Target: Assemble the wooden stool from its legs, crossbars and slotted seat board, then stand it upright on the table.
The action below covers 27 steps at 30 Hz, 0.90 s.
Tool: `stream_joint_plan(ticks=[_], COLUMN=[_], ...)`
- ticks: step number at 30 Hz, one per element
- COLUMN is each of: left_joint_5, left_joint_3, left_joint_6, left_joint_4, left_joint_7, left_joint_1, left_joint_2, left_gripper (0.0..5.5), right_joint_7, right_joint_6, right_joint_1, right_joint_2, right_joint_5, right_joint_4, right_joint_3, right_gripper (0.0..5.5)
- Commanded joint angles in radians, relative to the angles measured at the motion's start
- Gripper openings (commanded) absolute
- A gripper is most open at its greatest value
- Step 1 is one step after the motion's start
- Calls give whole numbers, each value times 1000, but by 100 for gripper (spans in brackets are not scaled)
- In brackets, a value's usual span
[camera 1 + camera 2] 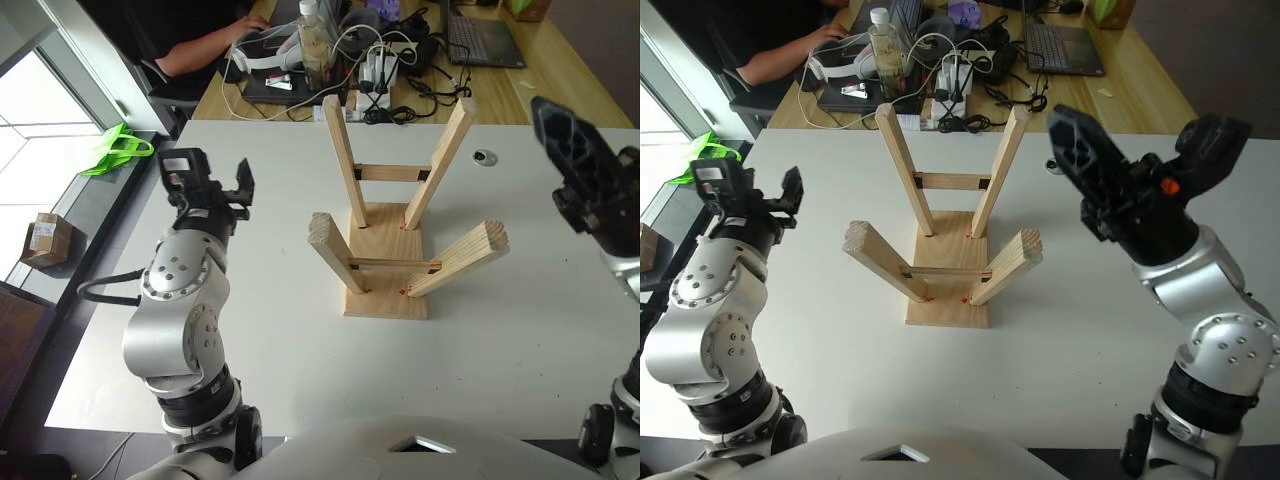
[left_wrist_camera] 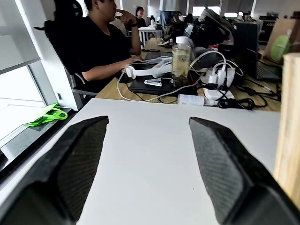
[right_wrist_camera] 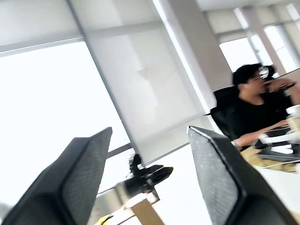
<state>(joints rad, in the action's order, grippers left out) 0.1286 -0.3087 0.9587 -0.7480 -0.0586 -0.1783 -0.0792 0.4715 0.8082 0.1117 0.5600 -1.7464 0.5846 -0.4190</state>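
The wooden stool stands upside down in the middle of the white table (image 1: 250, 330). Its seat board (image 1: 385, 292) lies flat, and four legs point up and splay outward. A crossbar (image 1: 392, 172) joins the far pair of legs and another crossbar (image 1: 393, 264) joins the near pair. My left gripper (image 2: 147, 122) is open and empty, raised left of the stool, with one leg (image 2: 288, 126) beside it. My right gripper (image 3: 150, 130) is open and empty, held high to the right of the stool, its fingers (image 1: 1085, 155) pointing toward it.
Behind the table is a wooden desk (image 1: 560, 85) crowded with a bottle (image 1: 312, 40), cables, a power strip and a laptop (image 1: 483, 38). A small round grey disc (image 1: 485, 157) lies on the table at the far right. A green bag (image 1: 118, 148) and a cardboard box (image 1: 48, 235) are on the window ledge, left.
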Motion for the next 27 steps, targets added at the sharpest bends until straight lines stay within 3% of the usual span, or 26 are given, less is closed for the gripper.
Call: stream_joint_plan(ticks=[1, 5, 11, 17, 20, 24, 27], left_joint_5=[-17, -53, -95, -117, -126, -144, -153], left_joint_3=[-50, 10, 116, 143, 154, 175, 186], left_joint_6=[-189, -342, -516, -562, -570, -577, -582], left_joint_4=[99, 149, 220, 247, 251, 258, 266], left_joint_7=[-52, -59, -44, -46, -47, -50, -47], left_joint_1=[96, 161, 280, 284, 291, 300, 298], left_joint_2=[76, 95, 114, 101, 99, 99, 95], left_gripper=[322, 322, 322, 322, 322, 322, 322], right_joint_7=[56, 106, 133, 109, 168, 322, 339], right_joint_6=[50, 121, 9, -241, -281, -344, -403], right_joint_1=[-138, -242, -255, -88, -73, -155, -177], right_joint_2=[76, 131, 74, 37, 47, 90, 67], right_joint_5=[-225, -162, 448, 851, 913, 1042, 1154], right_joint_4=[109, 108, -7, -321, -371, -312, -316], right_joint_3=[90, 184, 388, 345, 329, 443, 514], right_gripper=[299, 299, 299, 299, 299, 299, 299])
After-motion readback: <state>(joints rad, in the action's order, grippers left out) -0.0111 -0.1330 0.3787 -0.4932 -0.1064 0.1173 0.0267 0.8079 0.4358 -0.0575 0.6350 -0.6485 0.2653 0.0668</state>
